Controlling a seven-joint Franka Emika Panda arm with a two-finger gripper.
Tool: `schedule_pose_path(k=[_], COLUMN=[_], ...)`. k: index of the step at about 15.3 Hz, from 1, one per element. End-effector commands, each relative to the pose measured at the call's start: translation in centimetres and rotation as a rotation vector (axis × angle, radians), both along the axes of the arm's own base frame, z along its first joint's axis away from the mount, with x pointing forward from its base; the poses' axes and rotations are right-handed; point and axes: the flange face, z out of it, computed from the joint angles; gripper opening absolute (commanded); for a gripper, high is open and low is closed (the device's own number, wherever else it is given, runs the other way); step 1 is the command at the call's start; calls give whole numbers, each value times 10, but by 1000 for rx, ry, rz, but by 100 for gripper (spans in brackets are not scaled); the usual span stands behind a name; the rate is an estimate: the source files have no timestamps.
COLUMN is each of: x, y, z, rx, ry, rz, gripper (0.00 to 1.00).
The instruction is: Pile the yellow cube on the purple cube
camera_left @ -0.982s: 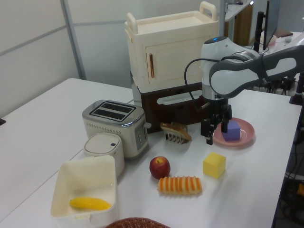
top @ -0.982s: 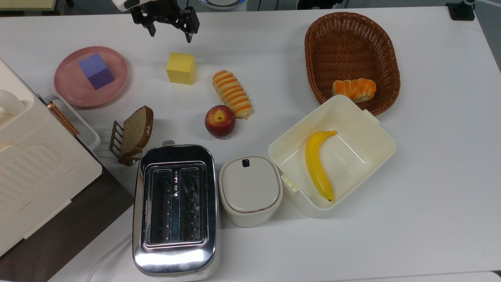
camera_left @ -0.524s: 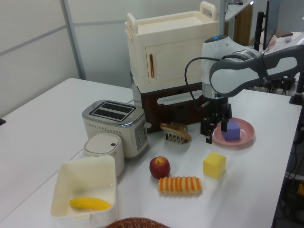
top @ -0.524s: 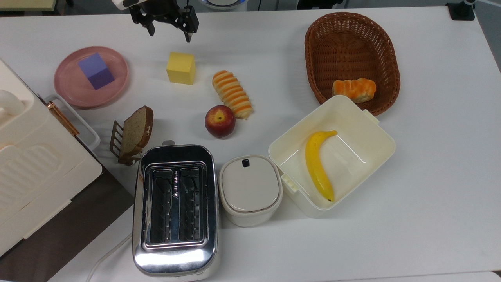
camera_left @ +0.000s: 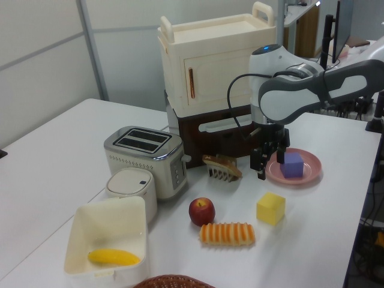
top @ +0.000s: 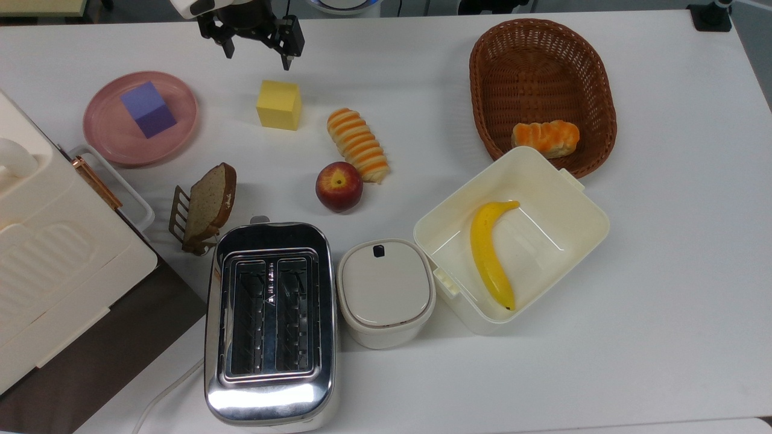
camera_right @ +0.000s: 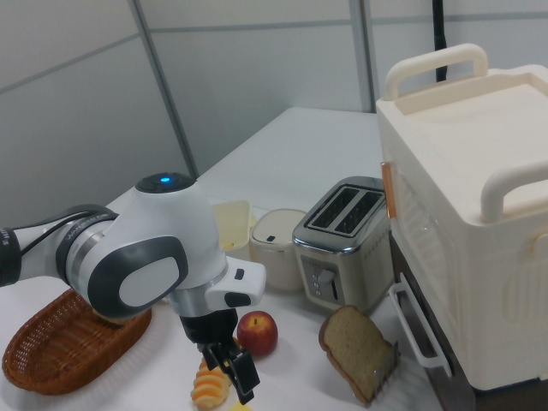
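Note:
The yellow cube (top: 278,105) rests on the white table, right of the pink plate (top: 102,137) in the top view. On that plate lies the purple cube (top: 148,110). My gripper (top: 256,55) hangs open with nothing in it, just beyond the yellow cube toward the top view's top edge. In the left view the gripper (camera_left: 270,167) hovers above the table between the bread rack and the plate (camera_left: 307,176). There the purple cube (camera_left: 293,165) is to its right and the yellow cube (camera_left: 270,208) sits nearer the camera. In the right view the gripper (camera_right: 240,377) points down beside the apple.
Near the yellow cube lie a striped bread roll (top: 357,144) and an apple (top: 339,185). A bread slice on a rack (top: 208,205), a toaster (top: 269,319), a lidded pot (top: 386,292), a banana box (top: 567,235), a wicker basket (top: 543,66) and a cream cabinet (top: 48,253) surround them.
The gripper has hardly moved, staying open. Neither cube has moved.

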Motion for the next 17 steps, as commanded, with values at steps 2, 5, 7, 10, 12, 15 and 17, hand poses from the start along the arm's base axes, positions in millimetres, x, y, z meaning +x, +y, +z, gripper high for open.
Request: schedule_pose_path(k=[2,5,7,10,12,15,17], x=[2,2,1,2,2,7,7], y=[0,-1,-3,0,2,3,2], z=[5,6,5,5,5,6,9], rx=[-13,-13,-12,-19,-19,-22,-22], ry=[-4,-5,-4,0,3,0,-2], rz=[-14,-17,-19,-15,-11,-11,-13], gripper=[100,100,100,100,100,100,100])
